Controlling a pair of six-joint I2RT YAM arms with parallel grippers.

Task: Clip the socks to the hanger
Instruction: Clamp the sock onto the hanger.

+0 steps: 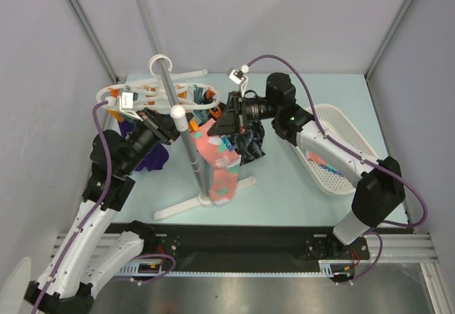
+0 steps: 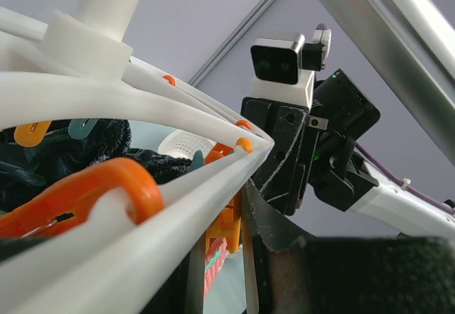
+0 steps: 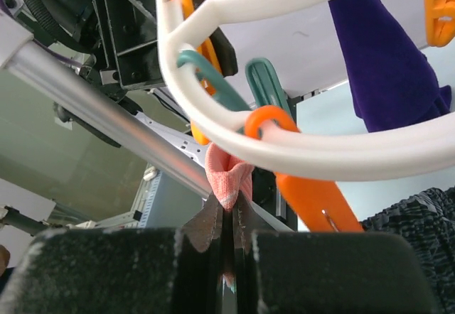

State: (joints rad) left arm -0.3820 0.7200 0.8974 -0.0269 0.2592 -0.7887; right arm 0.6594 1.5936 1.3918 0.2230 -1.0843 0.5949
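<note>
The white oval hanger (image 1: 160, 87) hangs on the grey pole, with orange and teal clips around its ring. A salmon-pink spotted sock (image 1: 222, 159) hangs below its right end, a black-grey marbled sock (image 1: 250, 143) beside it, and a purple sock (image 1: 153, 158) on the left. My left gripper (image 1: 170, 131) reaches under the ring. In the left wrist view its fingers (image 2: 274, 232) sit on either side of an orange clip (image 2: 229, 225), with the pink sock's edge (image 2: 213, 264) below it. My right gripper (image 3: 229, 211) is shut on the pink sock's top edge (image 3: 227, 179), just under the ring (image 3: 298, 154).
The grey pole stand (image 1: 186, 143) with its white cross base (image 1: 202, 200) stands between the arms. A white mesh basket (image 1: 345, 143) lies at the right. In the right wrist view, an orange clip (image 3: 316, 197), a teal clip (image 3: 269, 83) and the purple sock (image 3: 384, 65) hang close by.
</note>
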